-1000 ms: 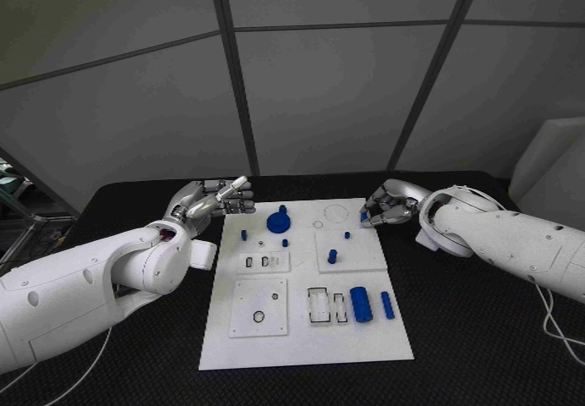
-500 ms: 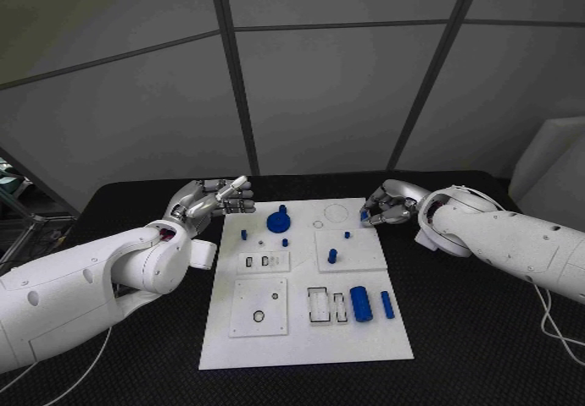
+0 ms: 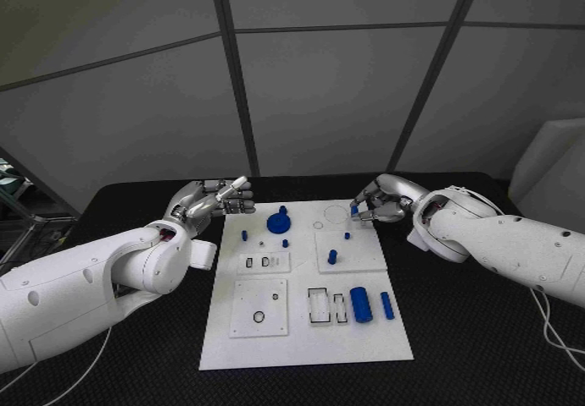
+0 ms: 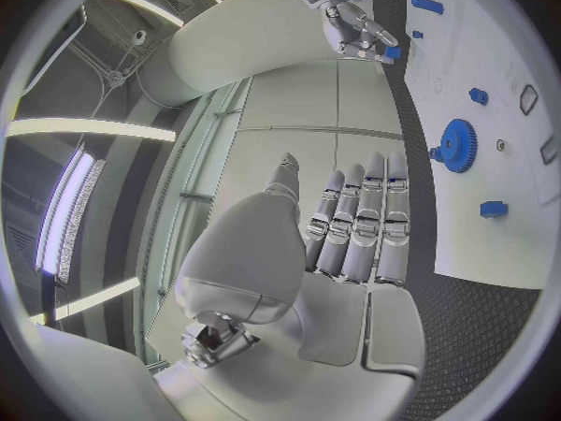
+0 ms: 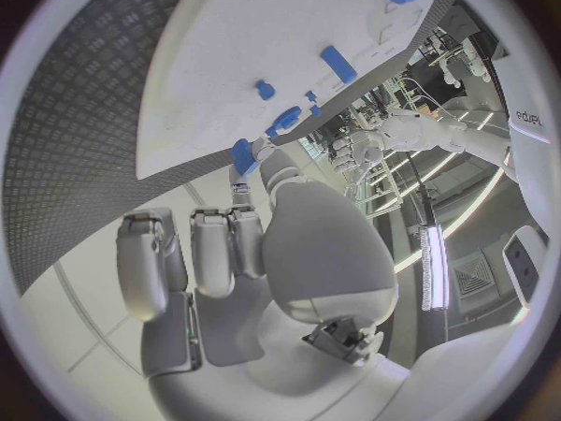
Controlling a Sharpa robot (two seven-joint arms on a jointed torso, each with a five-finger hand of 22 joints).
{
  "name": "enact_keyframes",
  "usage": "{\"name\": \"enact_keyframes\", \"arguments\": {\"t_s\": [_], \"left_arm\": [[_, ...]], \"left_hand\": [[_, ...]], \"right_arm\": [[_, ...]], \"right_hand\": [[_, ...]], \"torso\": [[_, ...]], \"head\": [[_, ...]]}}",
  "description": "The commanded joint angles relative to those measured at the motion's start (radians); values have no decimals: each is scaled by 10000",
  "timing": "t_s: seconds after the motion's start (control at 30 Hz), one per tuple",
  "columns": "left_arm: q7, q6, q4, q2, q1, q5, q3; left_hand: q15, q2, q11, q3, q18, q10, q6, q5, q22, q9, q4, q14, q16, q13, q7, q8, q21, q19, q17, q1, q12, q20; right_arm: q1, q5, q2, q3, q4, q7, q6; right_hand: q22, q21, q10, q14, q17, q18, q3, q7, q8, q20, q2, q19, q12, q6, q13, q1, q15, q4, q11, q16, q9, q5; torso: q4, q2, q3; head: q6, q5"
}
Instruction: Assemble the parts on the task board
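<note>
The white task board (image 3: 305, 338) lies in the middle of the black table. My right hand (image 3: 380, 201) hovers over the board's far right corner and pinches a small blue part (image 3: 355, 209) between its thumb and a finger; the right wrist view shows that part (image 5: 243, 155) at the fingertips (image 5: 241, 196). My left hand (image 3: 214, 201) hangs beside the board's far left corner with its fingers (image 4: 356, 225) stretched out and nothing in them. A blue gear (image 3: 278, 223) stands on the board between the two hands.
Small blue pegs (image 3: 331, 255) stand in the board's far half. A thick blue cylinder (image 3: 361, 303) and a thinner one (image 3: 386, 304) lie at its near right, beside rectangular slots (image 3: 319, 304). Black table (image 3: 475, 338) lies open on both sides.
My right hand has moved left, toward the board's far right corner, carrying the small blue part. The left hand has stayed where it was.
</note>
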Motion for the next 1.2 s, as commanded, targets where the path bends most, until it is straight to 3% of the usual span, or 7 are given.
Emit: {"name": "enact_keyframes", "arguments": {"t_s": [0.03,0.27,0.37,0.47,0.67,0.73,1.2], "left_arm": [[42,108,-9,8,16,-39,10],[37,127,-157,126,19,-39,10],[38,141,-230,204,21,-39,10],[45,152,-270,252,22,-39,11],[46,148,-308,272,23,-39,11],[46,145,-321,277,24,-39,12],[38,150,-352,321,26,-39,12]], "left_hand": [[6,105,14,-55,-130,56,49,-33,-10,-16,5,-41,-30,-9,-13,-58,-46,-13,11,22,-36,42],[6,115,15,-57,-130,61,52,-34,-13,-17,0,-38,-37,-9,-13,-63,-48,-13,14,25,-43,42],[6,115,15,-57,-130,61,52,-34,-13,-17,0,-38,-37,-9,-13,-63,-48,-13,14,25,-43,42],[6,115,15,-57,-130,61,52,-34,-13,-17,0,-38,-37,-9,-13,-63,-48,-13,14,25,-43,42],[6,115,15,-57,-130,61,52,-34,-13,-17,0,-38,-37,-9,-13,-63,-48,-13,14,25,-43,42],[6,115,15,-57,-130,61,52,-34,-13,-17,0,-38,-37,-9,-13,-63,-48,-13,14,25,-43,42],[6,115,15,-57,-130,61,52,-34,-13,-17,0,-38,-37,-9,-13,-63,-48,-13,14,25,-43,42]], "right_arm": [[29,-189,101,45,580,-478,-777],[-12,-608,870,74,1471,-1666,-924],[-129,-993,1301,65,1655,-2232,-856],[-261,-1363,1666,39,1654,-2593,-814],[-462,-1908,2142,-122,1664,-3128,-715],[-537,-2132,2271,-170,1683,-3324,-651],[-805,-2782,2769,-323,1637,-3813,-254]], "right_hand": [[2635,32,267,653,838,-74,64,-17,25,-79,94,1017,15,87,1377,-20,-45,29,-70,49,10,66],[2635,32,228,639,776,-74,133,-40,-5,-100,195,1017,-59,132,1308,-34,-66,23,-95,15,7,63],[2635,32,228,638,771,-74,165,-44,-22,-108,227,1017,-63,136,1306,-24,-73,7,-101,12,3,80],[2635,32,232,635,759,-74,180,-46,-28,-112,243,1017,-58,142,1311,-23,-76,1,-103,6,2,91],[2635,32,224,631,740,-74,193,-48,-35,-115,249,1017,-75,146,1296,-18,-79,-12,-106,-5,0,110],[2635,32,215,626,719,-74,205,-50,-42,-118,254,1017,-90,150,1282,-13,-82,-23,-108,-16,-1,127],[2635,32,209,622,707,-74,204,-46,-59,-126,218,1017,-102,169,1274,-50,-88,-44,-106,-25,-3,159]], "torso": [[-14,-51,-25],[-2,-86,-27],[16,-90,-42],[18,-91,-55],[-5,-63,-24],[-5,-68,-31],[-8,-74,-24]], "head": [[-46,53],[-149,274],[-172,256],[-194,329],[-271,471],[-298,509],[-419,610]]}}
